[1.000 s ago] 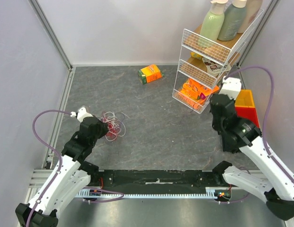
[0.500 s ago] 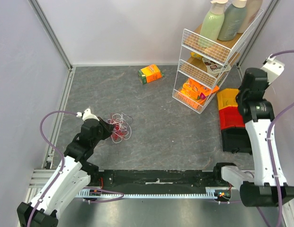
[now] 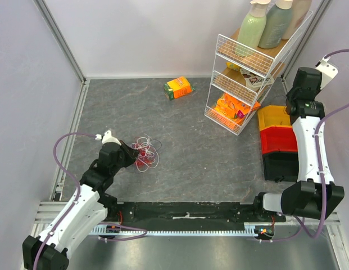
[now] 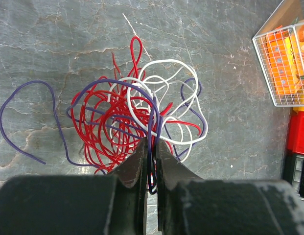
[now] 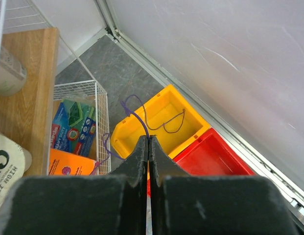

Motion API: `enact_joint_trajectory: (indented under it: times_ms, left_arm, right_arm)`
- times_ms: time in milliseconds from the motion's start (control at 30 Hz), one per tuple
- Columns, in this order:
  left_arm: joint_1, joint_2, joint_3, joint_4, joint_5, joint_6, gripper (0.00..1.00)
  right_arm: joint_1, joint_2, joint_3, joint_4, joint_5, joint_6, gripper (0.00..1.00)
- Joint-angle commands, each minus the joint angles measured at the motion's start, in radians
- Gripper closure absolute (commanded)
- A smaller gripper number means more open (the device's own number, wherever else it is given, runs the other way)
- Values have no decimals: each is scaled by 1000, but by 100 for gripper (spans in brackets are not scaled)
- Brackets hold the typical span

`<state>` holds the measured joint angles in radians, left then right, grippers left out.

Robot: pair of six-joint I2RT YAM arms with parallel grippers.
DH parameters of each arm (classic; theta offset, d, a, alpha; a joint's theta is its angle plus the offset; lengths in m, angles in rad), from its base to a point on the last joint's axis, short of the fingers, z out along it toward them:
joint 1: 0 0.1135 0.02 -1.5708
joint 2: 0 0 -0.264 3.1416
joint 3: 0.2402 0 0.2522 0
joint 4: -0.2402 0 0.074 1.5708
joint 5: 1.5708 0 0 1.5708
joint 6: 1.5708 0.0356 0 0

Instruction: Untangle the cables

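The cables [image 3: 146,154] lie as one tangle of red [image 4: 95,128], white [image 4: 164,62] and purple [image 4: 152,117] wires on the grey table, left of centre. My left gripper [image 4: 150,145] is at the tangle's near edge, shut on a loop of the purple wire; it also shows in the top view [image 3: 131,151]. My right gripper [image 5: 148,139] is shut on a separate thin purple wire [image 5: 166,131] that hangs over the yellow bin [image 5: 166,92]. The right arm [image 3: 305,90] is raised by the right wall.
Yellow [image 3: 272,117], red [image 3: 278,140] and black [image 3: 278,166] bins sit in a row at the right wall. A white wire rack [image 3: 241,79] with packets and bottles stands beside them. An orange box [image 3: 178,88] lies at the back. Metal rails edge the table.
My right arm swung from beside the rack over to the right wall, above the bins. My left gripper shifted slightly right, and the tangle moved with it.
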<state>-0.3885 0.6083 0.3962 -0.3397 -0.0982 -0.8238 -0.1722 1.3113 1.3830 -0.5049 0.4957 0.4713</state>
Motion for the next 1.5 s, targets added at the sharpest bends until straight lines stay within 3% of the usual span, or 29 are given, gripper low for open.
enact_joint_trajectory:
  times_ms: [0,367,700,867,1133,1267,1467]
  left_arm:
    - [-10,7,18,62,-3,32,92]
    - [-12,22,26,48,9,25,92]
    - [-12,13,21,48,0,14,92]
    - [-12,7,12,62,9,8,92]
    - [-13,4,10,50,6,11,92]
    - [-12,-4,16,51,15,8,92]
    - [-12,-13,7,54,12,-3,92]
  right_arm:
    - [-10,-12,19,45,99,-25,100]
    - [-50,-30,-21,94,162,-19,100]
    - [-59,6,-70,189,33,21,100]
    - [-59,48,-79,189,86,43,100]
    - [-59,52,-200,213,314,72,100]
    - [-59,88,-226,232,290,96,100]
    - [-59,108,-337,249,77,222,100]
